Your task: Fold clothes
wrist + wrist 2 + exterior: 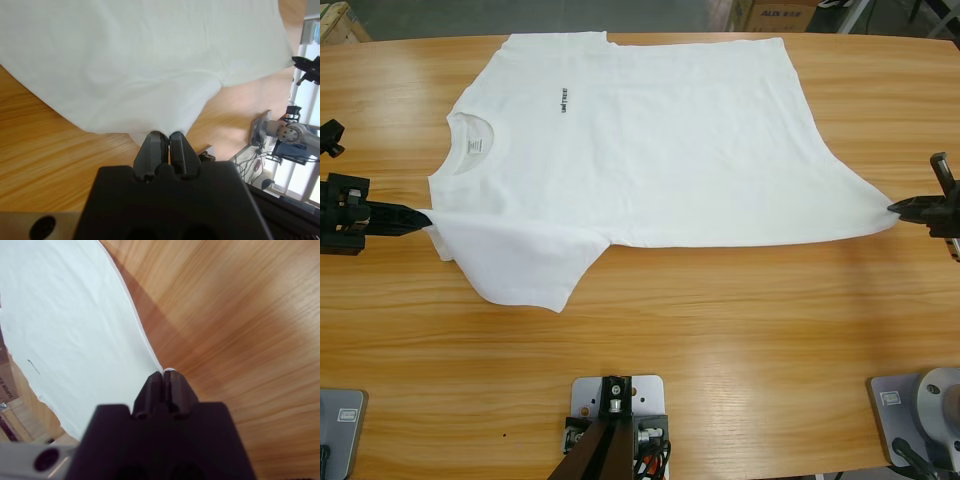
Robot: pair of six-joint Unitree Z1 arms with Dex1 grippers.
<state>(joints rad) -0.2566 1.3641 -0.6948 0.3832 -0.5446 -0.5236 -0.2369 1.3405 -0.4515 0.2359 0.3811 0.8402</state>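
Two hands, left (423, 217) and right (895, 208), clamp the shirt (640, 150) at opposite frame edges, stretching it over the worktop (720, 350) for folding.

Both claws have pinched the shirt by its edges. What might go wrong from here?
1. Each gripper holds only a small tip of cloth: the left gripper at the shoulder by the sleeve, the right gripper at a hem corner. The T-shirt may slip out when pulled.
2. The near sleeve lies loose and could bunch under a fold.
3. The far edge lies near the table rim and might slide off.
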